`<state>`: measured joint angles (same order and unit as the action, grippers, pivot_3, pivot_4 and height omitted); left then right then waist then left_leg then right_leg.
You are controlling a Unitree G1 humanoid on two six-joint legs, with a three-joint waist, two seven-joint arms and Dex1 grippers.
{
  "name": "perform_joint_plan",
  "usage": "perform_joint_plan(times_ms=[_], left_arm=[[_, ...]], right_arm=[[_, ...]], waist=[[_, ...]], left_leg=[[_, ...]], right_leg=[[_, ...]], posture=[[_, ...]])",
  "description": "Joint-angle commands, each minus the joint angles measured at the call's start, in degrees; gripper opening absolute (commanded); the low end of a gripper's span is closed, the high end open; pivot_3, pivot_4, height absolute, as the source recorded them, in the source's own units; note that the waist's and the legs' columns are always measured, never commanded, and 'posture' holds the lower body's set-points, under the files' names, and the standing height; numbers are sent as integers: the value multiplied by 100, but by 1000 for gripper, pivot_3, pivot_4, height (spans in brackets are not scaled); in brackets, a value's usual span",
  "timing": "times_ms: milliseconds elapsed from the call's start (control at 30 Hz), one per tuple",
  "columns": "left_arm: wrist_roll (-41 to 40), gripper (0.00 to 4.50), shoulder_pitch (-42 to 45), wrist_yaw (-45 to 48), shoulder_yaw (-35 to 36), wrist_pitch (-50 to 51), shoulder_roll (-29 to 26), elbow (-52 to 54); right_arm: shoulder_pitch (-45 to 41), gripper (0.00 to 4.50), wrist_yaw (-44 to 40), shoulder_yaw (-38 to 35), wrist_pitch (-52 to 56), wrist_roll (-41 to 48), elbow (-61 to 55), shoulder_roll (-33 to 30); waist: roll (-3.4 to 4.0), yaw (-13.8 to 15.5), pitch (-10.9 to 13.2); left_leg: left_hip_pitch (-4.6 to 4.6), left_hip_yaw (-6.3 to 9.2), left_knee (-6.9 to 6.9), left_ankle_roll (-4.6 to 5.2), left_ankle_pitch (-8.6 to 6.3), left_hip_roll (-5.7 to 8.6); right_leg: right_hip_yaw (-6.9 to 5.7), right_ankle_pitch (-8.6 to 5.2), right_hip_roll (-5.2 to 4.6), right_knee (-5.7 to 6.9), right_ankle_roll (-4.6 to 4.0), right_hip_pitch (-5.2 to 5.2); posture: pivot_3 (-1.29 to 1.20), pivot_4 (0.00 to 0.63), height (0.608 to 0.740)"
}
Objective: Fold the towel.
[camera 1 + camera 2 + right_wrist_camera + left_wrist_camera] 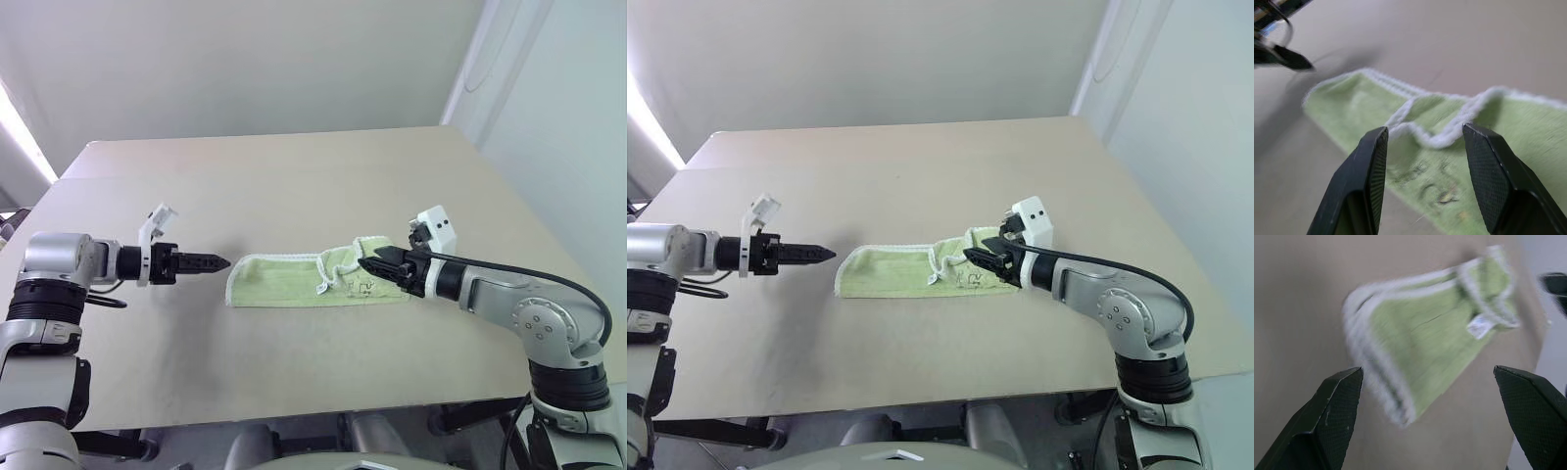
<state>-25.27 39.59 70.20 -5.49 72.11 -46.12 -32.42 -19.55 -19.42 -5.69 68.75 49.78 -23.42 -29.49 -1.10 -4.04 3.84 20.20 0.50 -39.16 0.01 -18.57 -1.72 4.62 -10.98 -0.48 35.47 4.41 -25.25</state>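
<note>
The towel point(284, 281), light yellow-green with white edging, lies as a long folded strip in the middle of the table point(294, 176). Its right end is rumpled, with a small white loop point(321, 289) and a dark embroidered mark point(364, 287). My left gripper point(223, 262) hovers just off the towel's left end, pointing at it. In the left wrist view its fingers point(1337, 401) stand wide open with nothing between them. My right gripper point(364, 262) is over the rumpled right end. It is open, and the white edging point(1449, 132) lies between and beyond its fingertips.
The beige table has a seam across its far left part point(118, 176). Its front edge point(294, 416) runs close below both arms. A pale wall point(549, 147) stands along the table's right side.
</note>
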Motion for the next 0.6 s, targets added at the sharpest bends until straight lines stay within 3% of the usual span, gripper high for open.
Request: perform_joint_plan(times_ms=[33,267,600], left_arm=[[-72,4500,442,-301,122,584,201,-321],[-31,4500,759,-897,334,721,676,-948],[-24,4500,703,-1019,133,854,763,-825]], right_arm=[[-202,2507,-54,-333,180,368,-46,55],[195,2507,-987,342,-1025,-660,-568,-951],[308,2507,-1014,212,-1111,-870,-464,-990]], waist=[[-3,19,1],[-7,-3,-1],[-7,12,-3]], left_leg=[[1,0,0,0,0,0],[6,4,4,-1,0,5],[-16,2,0,-2,0,8]], right_leg=[[0,0,0,0,-1,0],[-3,-2,-4,-12,4,1],[-1,-2,-6,-7,2,19]], posture=[[0,0,712],[0,0,712],[0,0,712]])
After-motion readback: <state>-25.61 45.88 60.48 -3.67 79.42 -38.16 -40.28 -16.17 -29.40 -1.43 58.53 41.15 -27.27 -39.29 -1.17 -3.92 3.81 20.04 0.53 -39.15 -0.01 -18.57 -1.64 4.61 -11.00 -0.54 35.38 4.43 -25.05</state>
